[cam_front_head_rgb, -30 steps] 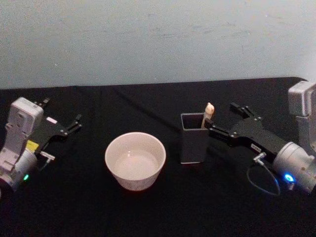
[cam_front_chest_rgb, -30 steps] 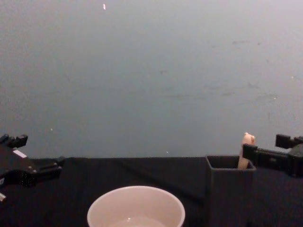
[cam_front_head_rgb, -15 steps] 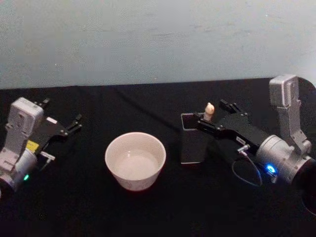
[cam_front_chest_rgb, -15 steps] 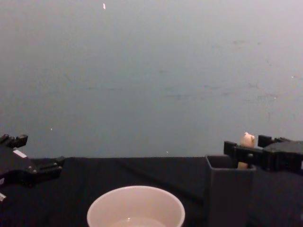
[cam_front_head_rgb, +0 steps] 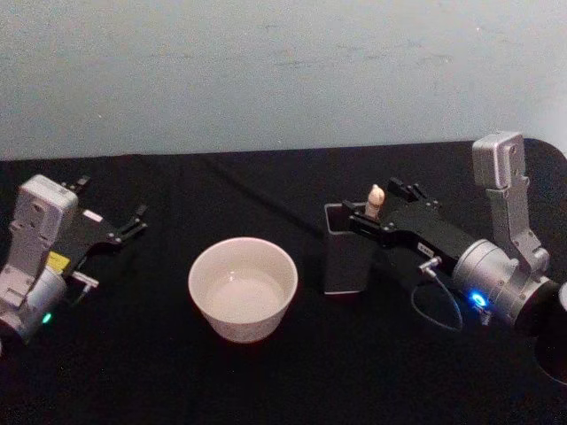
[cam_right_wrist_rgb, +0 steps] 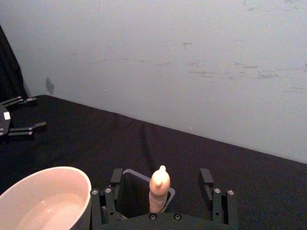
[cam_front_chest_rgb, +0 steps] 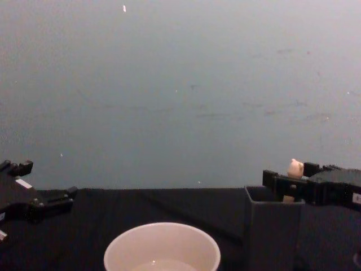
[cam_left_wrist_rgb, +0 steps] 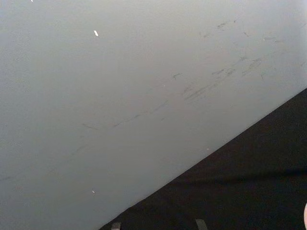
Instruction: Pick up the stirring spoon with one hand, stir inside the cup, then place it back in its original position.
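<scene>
The stirring spoon stands upright in the dark grey square holder. Its long axis is close to vertical and its knobby beige-pink tip points up, at the holder's corner nearest my right tool. The holder's walls hide its bowl and neck. The right wrist view tells what the head view cannot: my right tool is released. One finger stands on each side of the handle, with a gap on both sides and no contact. From the chest view, the knob rises just above the level of those fingers. The head view alone shows the whole layout. The cup sits beyond the holder from my right tool, near it but apart from it. Farther the same way, my left tool rests parked and released, well apart from the cup. Everything stands on a black cloth-covered surface. A pale, scuffed wall rises behind it.
</scene>
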Available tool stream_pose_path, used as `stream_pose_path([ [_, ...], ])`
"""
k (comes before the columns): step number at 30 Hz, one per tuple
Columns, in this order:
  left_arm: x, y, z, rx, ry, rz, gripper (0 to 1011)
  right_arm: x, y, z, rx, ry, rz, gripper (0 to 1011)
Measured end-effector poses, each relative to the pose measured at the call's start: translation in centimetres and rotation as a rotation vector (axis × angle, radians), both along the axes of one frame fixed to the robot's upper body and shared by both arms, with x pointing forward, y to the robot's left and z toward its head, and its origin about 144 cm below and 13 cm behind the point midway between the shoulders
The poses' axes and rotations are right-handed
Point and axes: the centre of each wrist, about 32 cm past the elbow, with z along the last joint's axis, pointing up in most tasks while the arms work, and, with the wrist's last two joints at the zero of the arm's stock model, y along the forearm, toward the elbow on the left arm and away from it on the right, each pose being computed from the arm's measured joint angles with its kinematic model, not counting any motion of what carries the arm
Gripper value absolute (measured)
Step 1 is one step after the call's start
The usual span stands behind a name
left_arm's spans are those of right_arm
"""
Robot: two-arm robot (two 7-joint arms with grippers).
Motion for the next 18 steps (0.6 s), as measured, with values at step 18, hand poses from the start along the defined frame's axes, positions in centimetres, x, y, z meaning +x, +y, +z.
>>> stream_pose_path([
  [18, 0.00, 0.00, 0.00, 0.000, 0.000, 0.000, 1001, -0.07, -0.04, 0.03, 0.004, 0.000, 0.001, 622],
])
